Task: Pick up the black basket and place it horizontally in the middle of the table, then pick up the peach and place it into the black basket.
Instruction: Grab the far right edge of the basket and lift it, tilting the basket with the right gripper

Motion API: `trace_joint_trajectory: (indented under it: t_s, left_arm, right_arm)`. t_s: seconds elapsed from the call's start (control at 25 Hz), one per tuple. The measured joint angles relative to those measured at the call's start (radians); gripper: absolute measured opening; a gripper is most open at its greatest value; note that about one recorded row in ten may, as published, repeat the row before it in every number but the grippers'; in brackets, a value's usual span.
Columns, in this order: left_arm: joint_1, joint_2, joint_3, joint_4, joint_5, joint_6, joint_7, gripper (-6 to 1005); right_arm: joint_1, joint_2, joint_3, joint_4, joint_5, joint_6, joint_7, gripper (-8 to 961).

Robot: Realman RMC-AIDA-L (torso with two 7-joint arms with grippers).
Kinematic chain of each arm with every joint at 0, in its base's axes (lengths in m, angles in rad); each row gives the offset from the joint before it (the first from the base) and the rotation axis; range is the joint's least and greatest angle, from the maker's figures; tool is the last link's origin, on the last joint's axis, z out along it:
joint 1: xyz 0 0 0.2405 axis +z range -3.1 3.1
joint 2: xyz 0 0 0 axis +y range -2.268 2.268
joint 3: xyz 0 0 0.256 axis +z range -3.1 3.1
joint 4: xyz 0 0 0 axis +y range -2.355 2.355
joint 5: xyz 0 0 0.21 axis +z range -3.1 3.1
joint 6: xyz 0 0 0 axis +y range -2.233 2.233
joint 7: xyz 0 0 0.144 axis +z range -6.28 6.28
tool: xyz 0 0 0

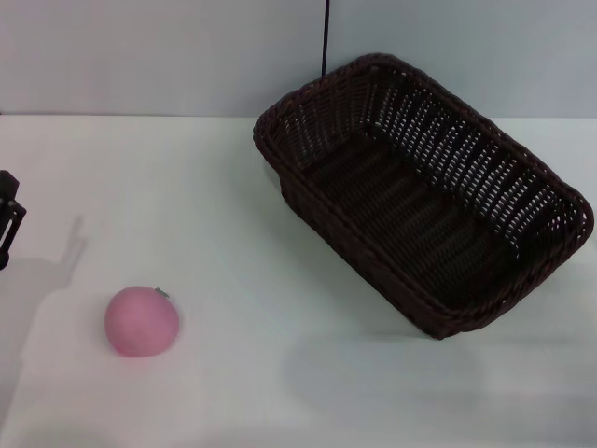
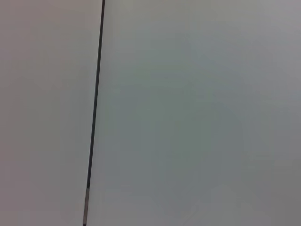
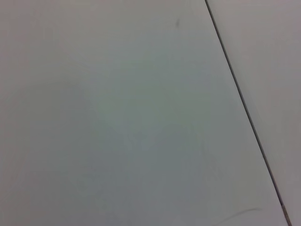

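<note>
From my remote seat I saw the black basket point(image 1: 424, 191) sitting empty and skewed on the table's point(image 1: 242, 233) far right, well apart from the peach point(image 1: 141, 322) at the near left. The left gripper point(image 1: 7, 219) barely showed at the left edge; I could not tell whether it was open or closed.

We find no readable text, label, brand, number or sign on the black basket point(image 1: 424, 196), the peach point(image 1: 141, 322) or the table point(image 1: 233, 280).
</note>
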Motion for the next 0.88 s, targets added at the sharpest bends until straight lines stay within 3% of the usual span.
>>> trace_joint_trajectory:
  t_s: [0.32, 0.44, 0.56, 0.6, 0.64, 0.76, 0.88]
  left_arm:
    - [0.000, 0.000, 0.001, 0.000, 0.003, 0.001, 0.006, 809]
    - [-0.003, 0.000, 0.000, 0.000, 0.003, 0.004, 0.006, 809]
    - [-0.004, 0.001, -0.001, 0.000, 0.003, 0.007, 0.005, 809]
    - [-0.004, 0.001, -0.001, 0.000, 0.003, 0.008, 0.005, 809]
    - [-0.004, 0.002, -0.001, 0.000, 0.000, 0.009, 0.004, 809]
    - [-0.004, 0.002, -0.001, 0.000, -0.001, 0.010, 0.005, 809]
    - [-0.005, 0.003, -0.001, 0.002, -0.002, 0.013, 0.004, 808]
  right_arm:
    - [-0.009, -0.006, -0.014, -0.012, -0.005, -0.016, 0.010, 826]
    - [-0.023, -0.012, -0.045, -0.072, -0.020, -0.027, 0.088, 827]
    - [-0.061, -0.016, -0.088, -0.253, -0.064, -0.007, 0.310, 827]
    - [-0.088, -0.017, -0.095, -0.427, -0.135, 0.024, 0.512, 827]
    - [-0.088, -0.017, -0.095, -0.427, -0.135, 0.024, 0.512, 827]
    - [-0.108, -0.019, -0.088, -0.726, -0.275, 0.074, 0.843, 827]
    - [-0.093, -0.036, -0.081, -0.992, -0.452, 0.107, 1.197, 826]
